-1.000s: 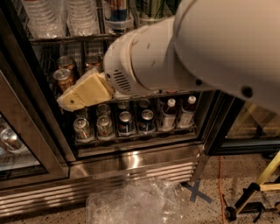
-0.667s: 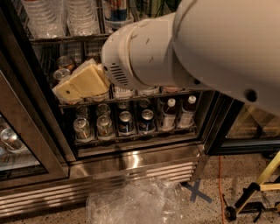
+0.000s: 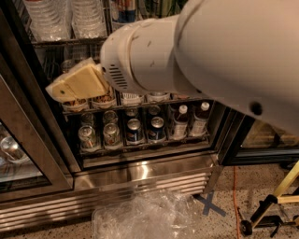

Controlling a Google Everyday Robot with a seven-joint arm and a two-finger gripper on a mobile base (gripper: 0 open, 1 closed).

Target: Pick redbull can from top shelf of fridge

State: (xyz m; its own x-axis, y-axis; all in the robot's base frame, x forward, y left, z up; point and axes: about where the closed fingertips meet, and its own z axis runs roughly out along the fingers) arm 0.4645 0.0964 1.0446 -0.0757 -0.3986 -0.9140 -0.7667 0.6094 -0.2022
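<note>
The fridge (image 3: pixel 140 173) stands open, with wire racks and a steel base. The top shelf (image 3: pixel 70 43) runs across the upper left and holds stacks of clear plastic cups (image 3: pixel 86 16). A blue-and-red can (image 3: pixel 122 8), probably the redbull can, stands on it at the top edge of the view, cut off by the frame. My beige gripper (image 3: pixel 58 91) points left in front of the second rack, below the top shelf and to the lower left of that can. My big white arm (image 3: pixel 196 60) hides the fridge's right side.
Lower racks hold several cans (image 3: pixel 134 130) and small bottles (image 3: pixel 180 122). A dark-framed glass door (image 3: pixel 18 154) is at the left. On the floor are crumpled clear plastic (image 3: pixel 140 217), a blue tape cross (image 3: pixel 211 205) and a yellow stand (image 3: pixel 280 198).
The gripper and arm have moved up and to the left, still in front of the second rack.
</note>
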